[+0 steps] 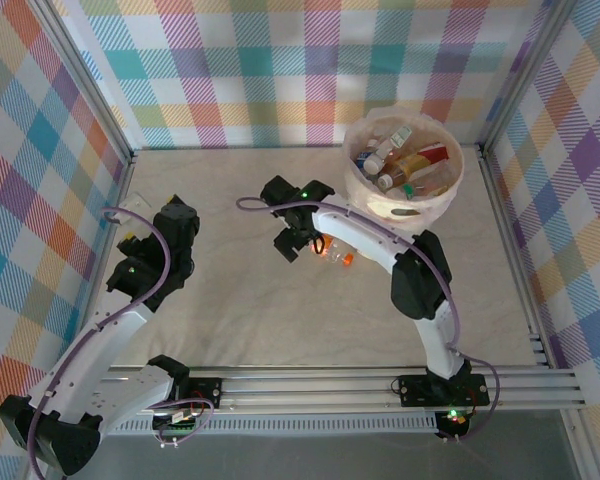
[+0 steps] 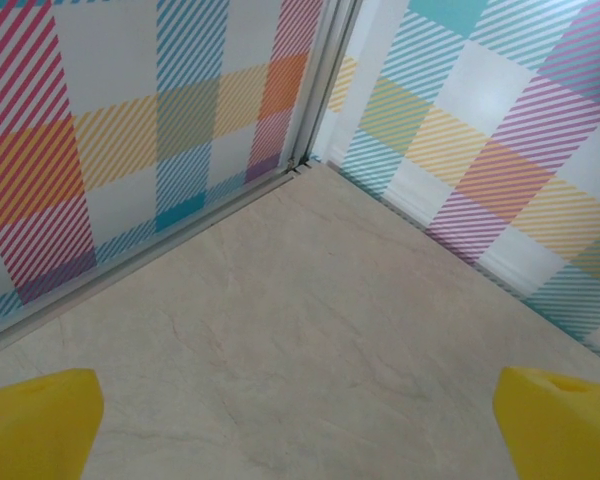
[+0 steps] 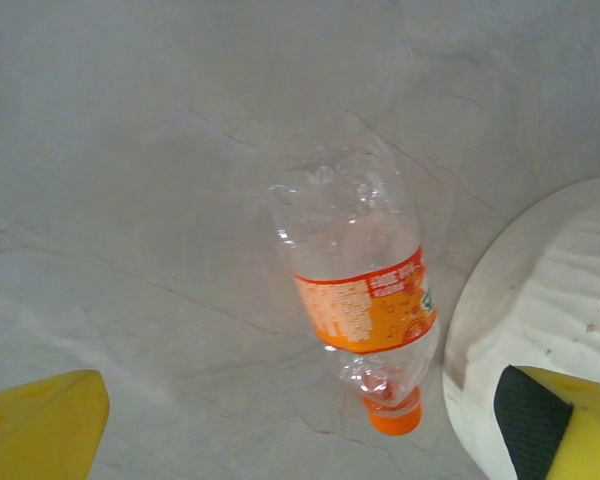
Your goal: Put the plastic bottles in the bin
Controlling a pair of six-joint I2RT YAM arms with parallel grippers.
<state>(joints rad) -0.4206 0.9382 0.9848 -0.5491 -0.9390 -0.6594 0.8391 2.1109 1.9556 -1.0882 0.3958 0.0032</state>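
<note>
Orange-labelled bottle point(image 3: 360, 290) near the centre of the table point(image 3: 130, 180) looks light and crushable. My right gripper point(image 3: 300, 435) hangs with jaws apart; I'd pinch the labelled middle.

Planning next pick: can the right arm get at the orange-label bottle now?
Probably yes: right gripper hangs open above the orange-label bottle, lying alone on the table; bin sits close by its cap.

table point(image 1: 230, 320) bears bin point(image 1: 435, 206), one bottle point(image 3: 360, 300)

We see the bin point(image 3: 545, 285) cut off by the right wrist picture's edge. Beside the bin, the right arm point(image 1: 370, 235) partly hides a bottle point(image 1: 338, 256). Inside the bin, the overlapping bottles point(image 1: 405, 165) are too small for us to count.
</note>
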